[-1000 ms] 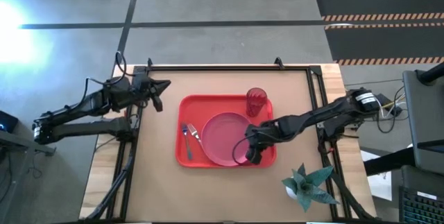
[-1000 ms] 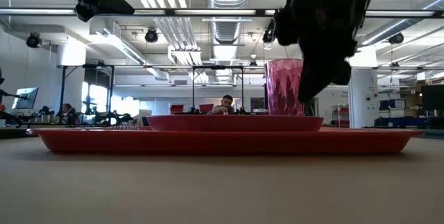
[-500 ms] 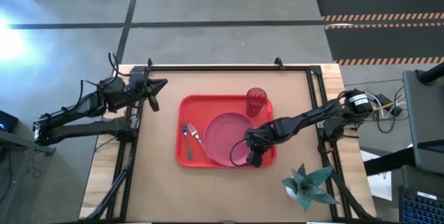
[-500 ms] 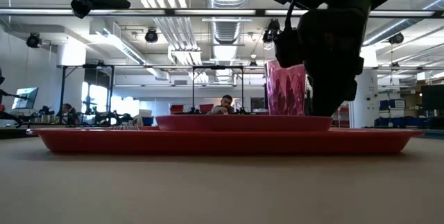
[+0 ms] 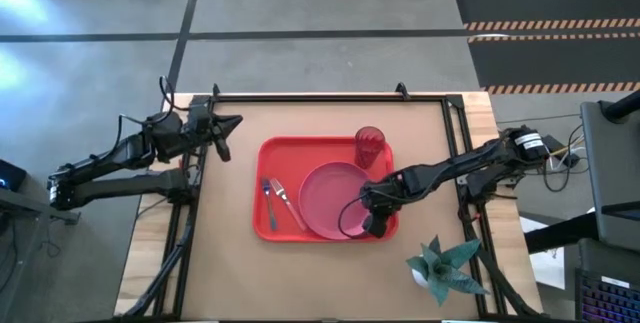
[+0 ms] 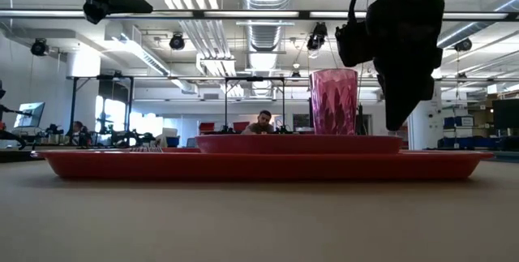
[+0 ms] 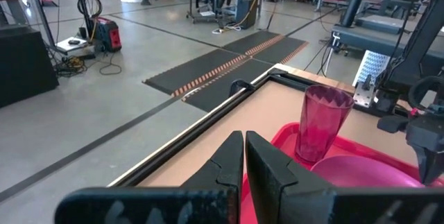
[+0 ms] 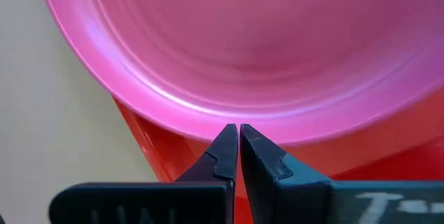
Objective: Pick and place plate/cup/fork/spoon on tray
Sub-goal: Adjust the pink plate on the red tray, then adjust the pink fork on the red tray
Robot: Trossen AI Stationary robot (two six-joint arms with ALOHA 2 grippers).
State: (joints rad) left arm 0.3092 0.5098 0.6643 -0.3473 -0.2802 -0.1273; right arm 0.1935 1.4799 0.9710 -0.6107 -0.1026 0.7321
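The pinkish-red plate (image 5: 335,200) lies flat on the red tray (image 5: 275,153), right of its middle. The ribbed dark-red cup (image 5: 369,147) stands upright on the tray's far right corner. The fork and spoon lie side by side on the tray's left part, one utensil (image 5: 268,203) beside the other (image 5: 290,207); I cannot tell which is which. My right gripper (image 5: 373,225) is shut, its tips pointing down just over the plate's near right rim (image 8: 238,116). My left gripper (image 5: 237,120) is shut and empty, raised over the table's far left corner. My right gripper's shut fingertips (image 8: 229,141) stand at the plate's near right rim, coming from above. In the low view the tips (image 6: 396,124) show slightly above the rim (image 6: 381,139). I cannot tell whether they touch it.
A green paper plant (image 5: 440,268) stands on the table near the right front corner, close to my right arm. Bare brown tabletop (image 5: 230,263) lies left of and in front of the tray. A black frame runs along the table's edges (image 5: 330,96).
The plate has slid along the tray toward the table's right edge, staying flat. My right gripper has gone the same way with it, and sunk a little at the plate's rim.
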